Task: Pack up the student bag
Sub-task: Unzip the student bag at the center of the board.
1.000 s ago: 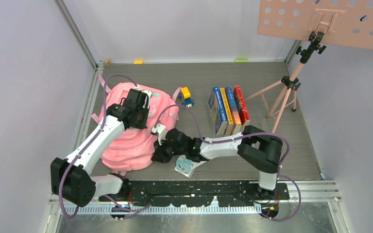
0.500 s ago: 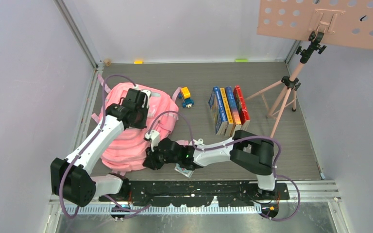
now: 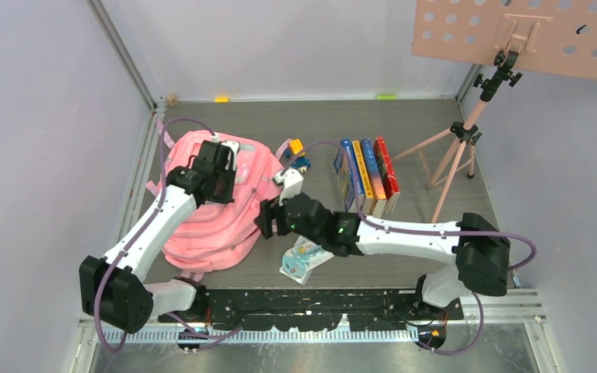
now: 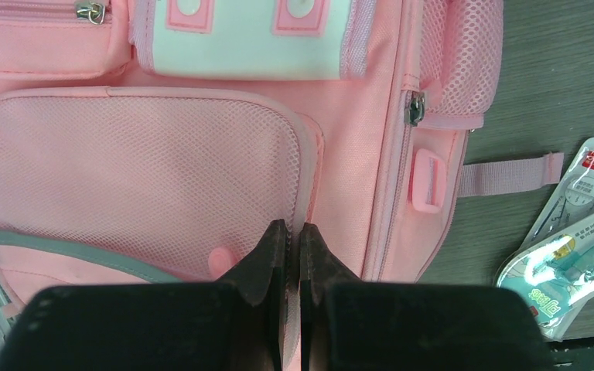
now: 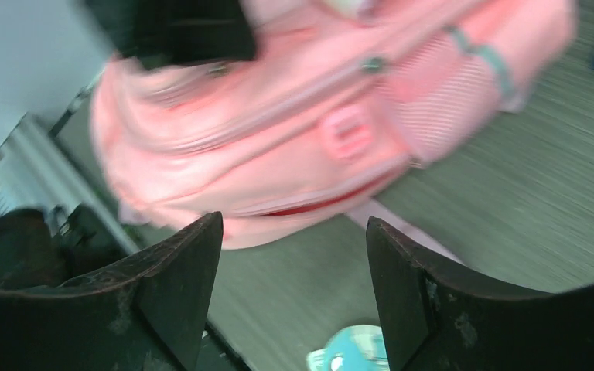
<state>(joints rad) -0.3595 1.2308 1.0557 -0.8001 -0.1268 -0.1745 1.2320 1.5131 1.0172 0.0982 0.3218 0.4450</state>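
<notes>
The student bag [image 3: 202,225] lies flat on the left of the table, a pink backpack with a mesh front pocket [image 4: 139,178] and a white patch [image 4: 240,39]. My left gripper [image 3: 219,177] sits on top of it, shut on the piped edge of that mesh pocket [image 4: 294,232]. My right gripper [image 3: 267,220] hovers over the table just off the bag's right side, open and holding nothing [image 5: 294,232]. In the blurred right wrist view the bag [image 5: 294,147] lies beyond the fingers, with a red-lined gap along its side seam.
A teal stationery pack [image 3: 303,259] lies on the table under the right arm, seen also in the left wrist view [image 4: 580,232]. Several books [image 3: 365,177] stand side by side at the centre, a small toy [image 3: 298,154] beside them. A tripod music stand [image 3: 466,132] stands at the right.
My right gripper has opened and moved from the bag's near right corner up and away along its right side, the arm stretching out. The left gripper has kept its grip.
</notes>
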